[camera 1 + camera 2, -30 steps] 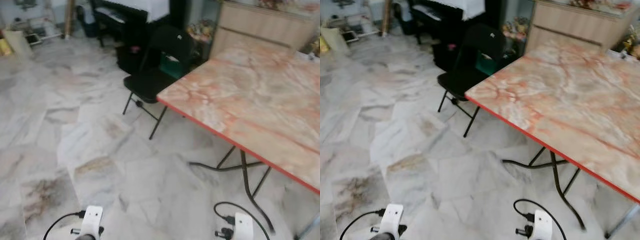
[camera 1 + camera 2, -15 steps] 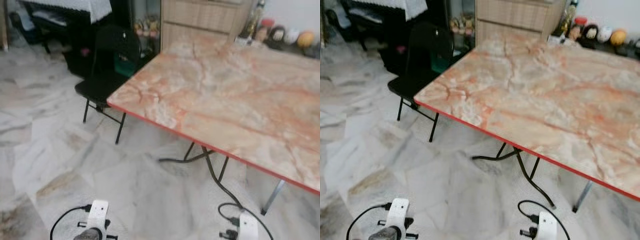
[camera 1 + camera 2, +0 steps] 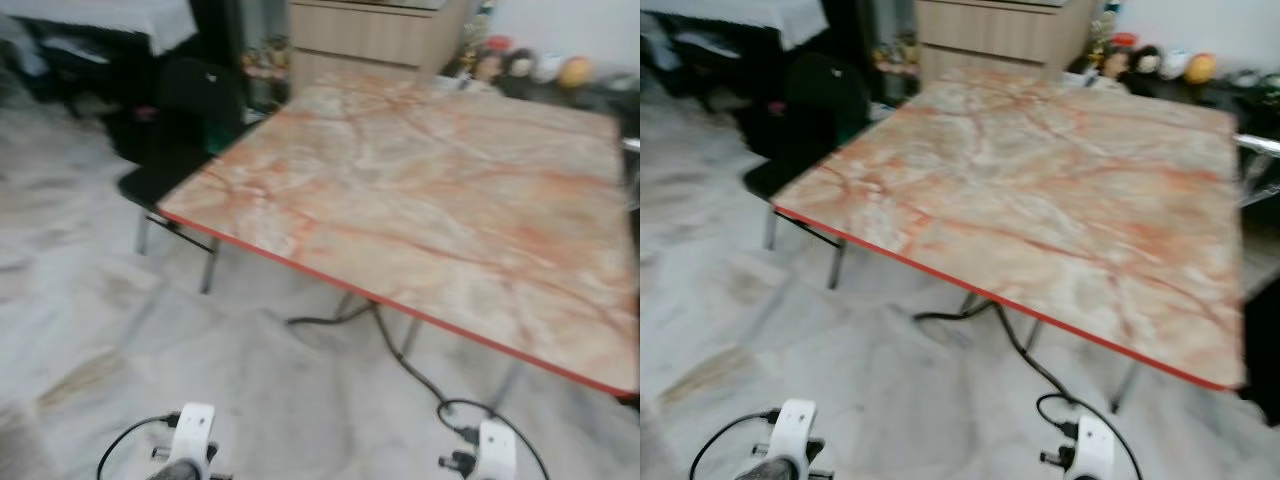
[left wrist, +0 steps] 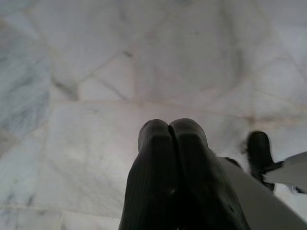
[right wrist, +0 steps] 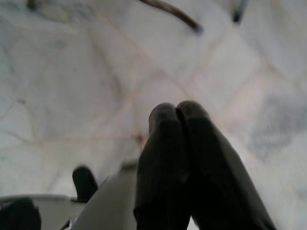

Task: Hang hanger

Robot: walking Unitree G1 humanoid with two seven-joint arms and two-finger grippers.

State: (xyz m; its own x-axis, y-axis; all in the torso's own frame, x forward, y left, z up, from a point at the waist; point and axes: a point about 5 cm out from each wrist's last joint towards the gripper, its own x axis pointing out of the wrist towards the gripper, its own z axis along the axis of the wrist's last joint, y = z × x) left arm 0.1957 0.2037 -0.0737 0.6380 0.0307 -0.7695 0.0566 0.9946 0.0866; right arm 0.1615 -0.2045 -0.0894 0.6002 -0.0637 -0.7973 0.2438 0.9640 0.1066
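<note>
I see no hanger in these frames. My left gripper [image 4: 170,125] hangs low over the marble floor, its two black fingers pressed together with nothing between them. My right gripper [image 5: 176,111] also hangs over the floor, shut and holding nothing. Both wrists show as white housings at the bottom edge of the eye views, the left arm [image 3: 190,440] and the right arm [image 3: 493,450].
A folding table [image 3: 420,190] with an orange marble top and red edge stands ahead to the right, black legs [image 3: 395,350] beneath. A black folding chair [image 3: 185,120] sits at its far left corner. A wooden cabinet [image 3: 370,30] and small ornaments [image 3: 520,65] line the back wall.
The whole view has swung to the right and blurred, so the camera is turning; the table now lies near the middle. Both grippers stay shut and hanging.
</note>
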